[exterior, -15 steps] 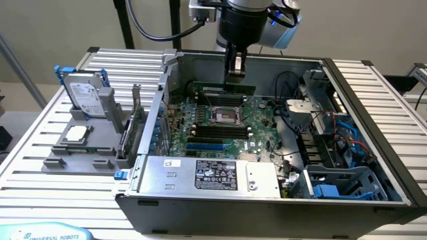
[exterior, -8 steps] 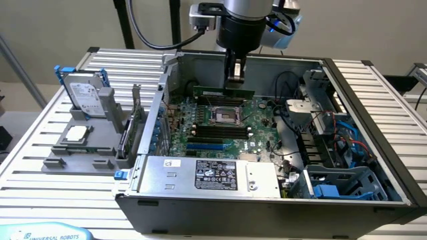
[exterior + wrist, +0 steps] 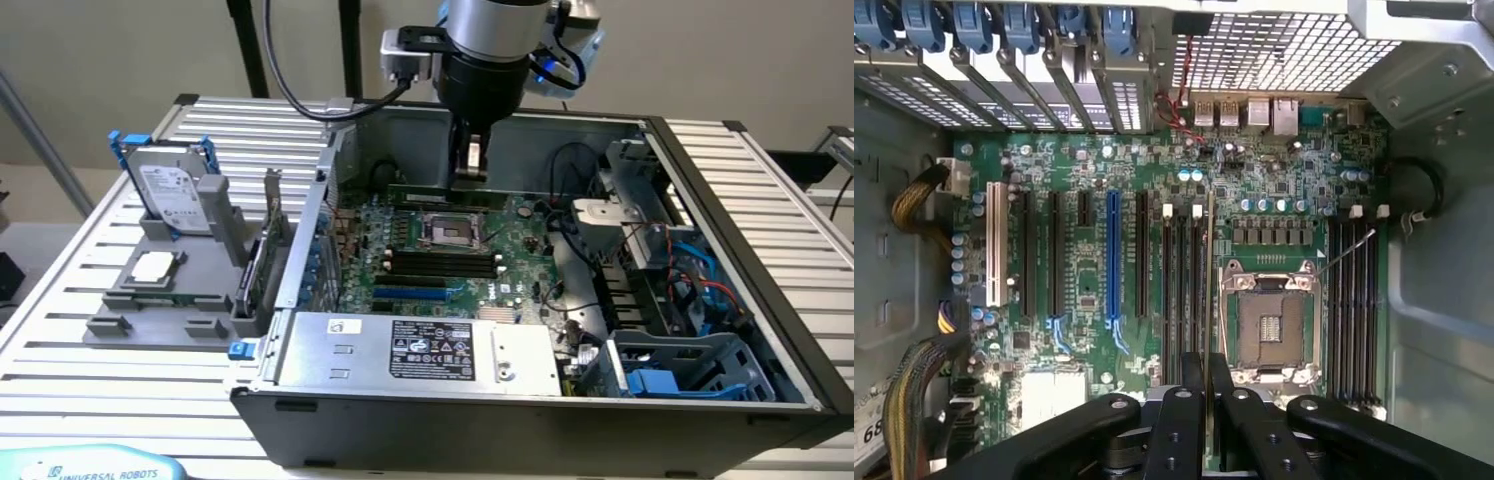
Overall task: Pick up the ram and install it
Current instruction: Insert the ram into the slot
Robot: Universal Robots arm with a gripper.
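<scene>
Exterior view. Open case [image 3: 534, 430] lies flat on the bench [image 3: 54, 340], towards the exterior view's right edge. Arm comes straight down into the case near its far wall. Gripper [image 3: 467, 178] is clamped narrowly on the ram [image 3: 424, 190], gripping it near the middle. The ram's long axis runs level, parallel to the far wall, with an end reaching out on each side of the gripper. The ram sits on the near side of the socket [image 3: 451, 230]. One bank of black slots [image 3: 441, 265] lies on the near side, running the same way. Judged not seated: it looks to hang above the board.

In the case: motherboard on the floor, power supply [image 3: 414, 350] against the near wall, blue drive bay [image 3: 681, 375] in the near corner at the exterior view's right, loose cables between them. Outside the case, by the bench's edge on the exterior view's left, a grey fixture [image 3: 160, 300] carries an upright hard drive [image 3: 174, 185].

Wrist view. Gripper [image 3: 1209, 365] fingers pinch the ram [image 3: 1210, 280], seen edge-on as a thin line. It runs parallel to the slots [image 3: 1182, 290], along the side of that bank nearest the socket [image 3: 1269, 325]. Whether it is over the last slot or just beside it cannot be told. A second bank [image 3: 1351, 300] lies beyond the socket. All slots look unfilled.
</scene>
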